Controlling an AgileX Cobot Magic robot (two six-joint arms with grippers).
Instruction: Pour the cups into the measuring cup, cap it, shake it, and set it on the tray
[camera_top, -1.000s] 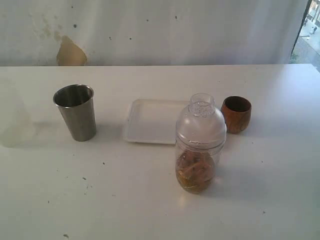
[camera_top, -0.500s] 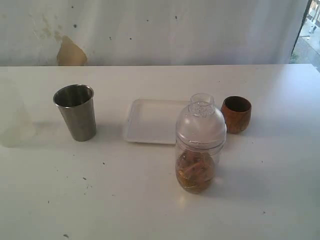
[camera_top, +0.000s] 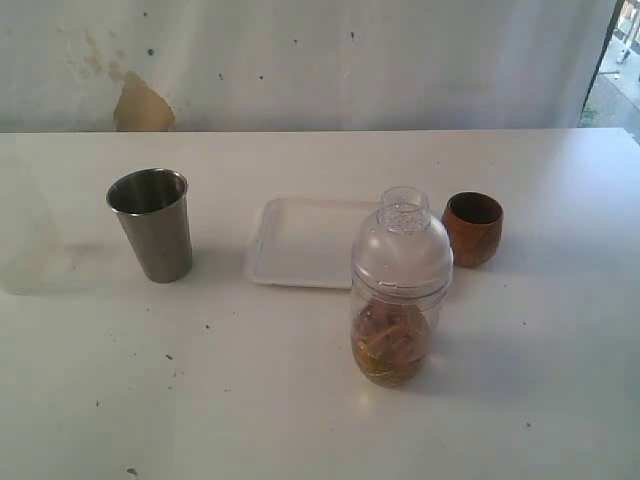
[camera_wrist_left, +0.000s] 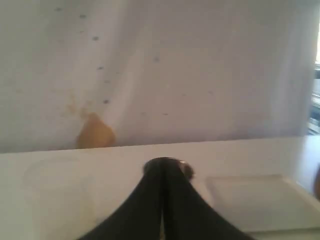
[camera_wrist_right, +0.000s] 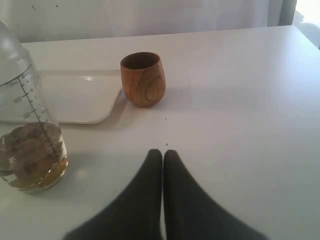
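Observation:
The clear measuring cup (camera_top: 398, 300) stands on the table just in front of the white tray (camera_top: 300, 240), capped with a domed clear lid (camera_top: 402, 245); brown pieces and amber liquid sit in its bottom. The steel tumbler (camera_top: 152, 224) stands upright to the left, the wooden cup (camera_top: 472, 228) upright to the right. No arm shows in the exterior view. My right gripper (camera_wrist_right: 163, 152) is shut and empty over bare table, short of the wooden cup (camera_wrist_right: 143, 79) and beside the measuring cup (camera_wrist_right: 27, 125). My left gripper (camera_wrist_left: 162, 165) is shut, with the tumbler's rim (camera_wrist_left: 186, 170) peeking out behind it.
A faint milky translucent cup (camera_top: 30, 240) stands at the far left, also seen as a blurred milky cup (camera_wrist_left: 60, 200) in the left wrist view. A white backdrop with a tan stain (camera_top: 142, 105) closes the table's far edge. The tray (camera_wrist_right: 80, 97) holds nothing.

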